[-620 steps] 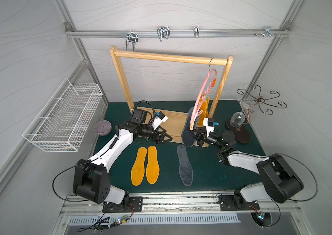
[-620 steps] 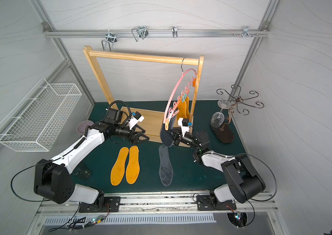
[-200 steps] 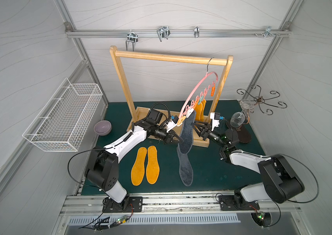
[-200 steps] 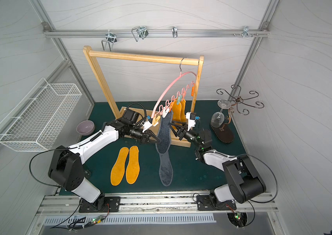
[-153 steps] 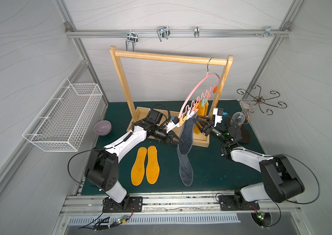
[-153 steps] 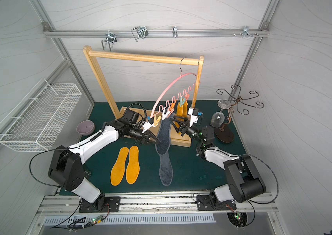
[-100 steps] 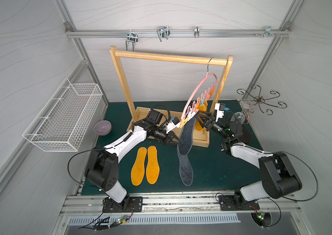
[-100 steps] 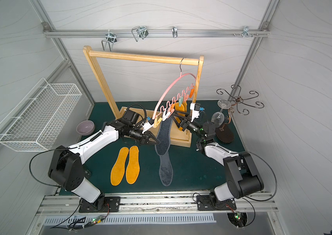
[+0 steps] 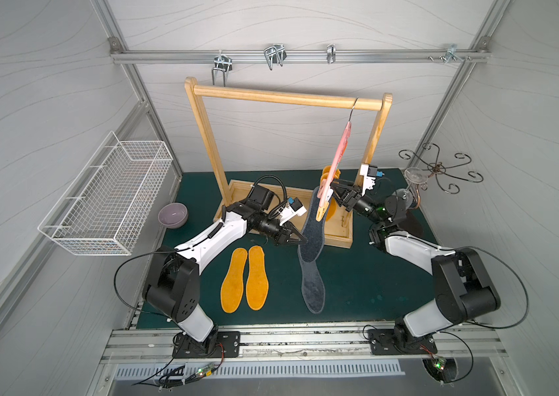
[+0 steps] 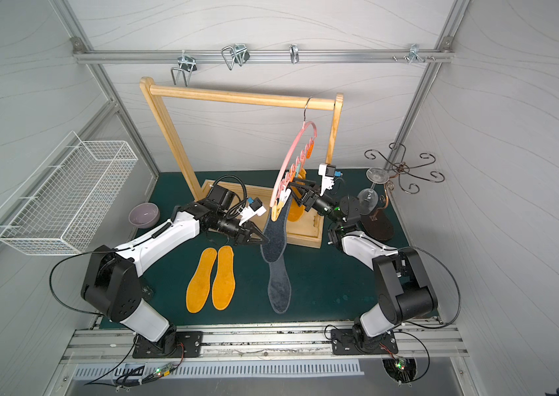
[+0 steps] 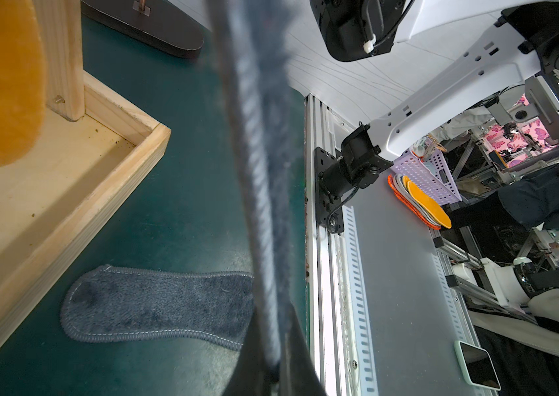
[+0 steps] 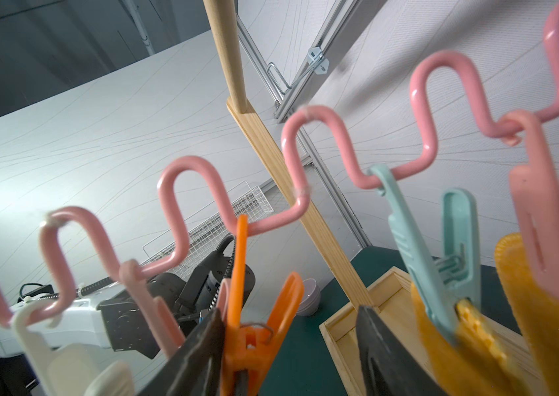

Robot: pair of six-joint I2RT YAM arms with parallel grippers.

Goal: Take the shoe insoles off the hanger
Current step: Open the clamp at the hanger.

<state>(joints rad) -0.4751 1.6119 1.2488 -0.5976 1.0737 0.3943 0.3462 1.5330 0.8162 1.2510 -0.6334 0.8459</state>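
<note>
Below the hanger point(image 12: 309, 115), only the right wrist view shows the right gripper point(image 12: 289, 310) spread around an orange clip point(image 12: 238, 274); the left gripper point(image 9: 302, 240) pinches the hanging grey insole point(image 9: 312, 223).

1. The surface point(image 9: 357, 274) is a dark green mat that fills the floor of the cell.
2. A pair of orange-yellow insoles point(image 9: 258, 277) lies flat on it toward the left front. They lie side by side, lengthwise front to back.
3. A dark grey insole point(image 9: 313, 288) lies flat to their right, apart from them. Its far end is near the tray.
4. A shallow wooden tray point(image 9: 339, 236) sits at the back middle.
5. A pale purple bowl point(image 9: 172, 215) stands at the back left.
6. A dark oval base point(image 10: 379, 228) rests at the back right, partly hidden by the right arm.
</note>
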